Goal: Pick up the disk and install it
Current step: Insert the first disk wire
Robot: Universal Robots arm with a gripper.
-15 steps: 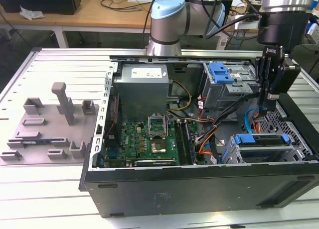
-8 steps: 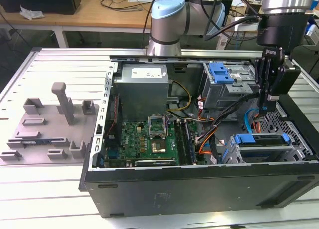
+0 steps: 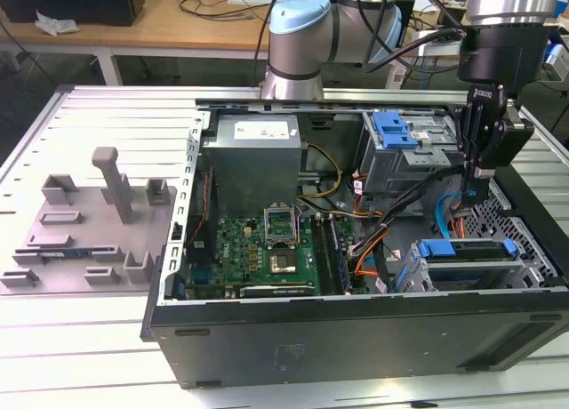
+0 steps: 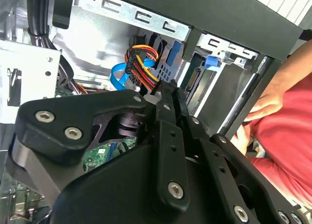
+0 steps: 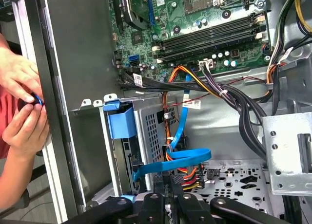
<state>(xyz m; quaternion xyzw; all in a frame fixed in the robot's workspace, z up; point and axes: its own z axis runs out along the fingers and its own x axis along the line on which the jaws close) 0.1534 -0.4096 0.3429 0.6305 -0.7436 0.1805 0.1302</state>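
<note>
The disk point(image 3: 466, 249), in its blue carrier frame, sits in the lower drive bay at the exterior view's right, inside the open computer case point(image 3: 356, 338). In the first wrist view its blue carrier tab point(image 5: 121, 119) shows at the bay's mouth. My gripper point(image 3: 475, 194) hangs inside the case just beyond that bay, fingers nearly together on what looks like a cable connector. In both wrist views the fingertips point(image 5: 169, 177) point(image 4: 165, 90) point at a bundle of red, yellow and orange power wires point(image 5: 190, 174) and a blue ribbon cable point(image 5: 170, 160).
A person's hands point(image 5: 19, 102) hold a small blue piece just outside the case wall; a red sleeve point(image 4: 287, 136) shows too. A second blue-framed bay point(image 3: 396, 129), a grey power-supply box point(image 3: 253, 156), the motherboard point(image 3: 267, 249) and black cables crowd the case. Grey fixtures point(image 3: 89, 222) stand on the table.
</note>
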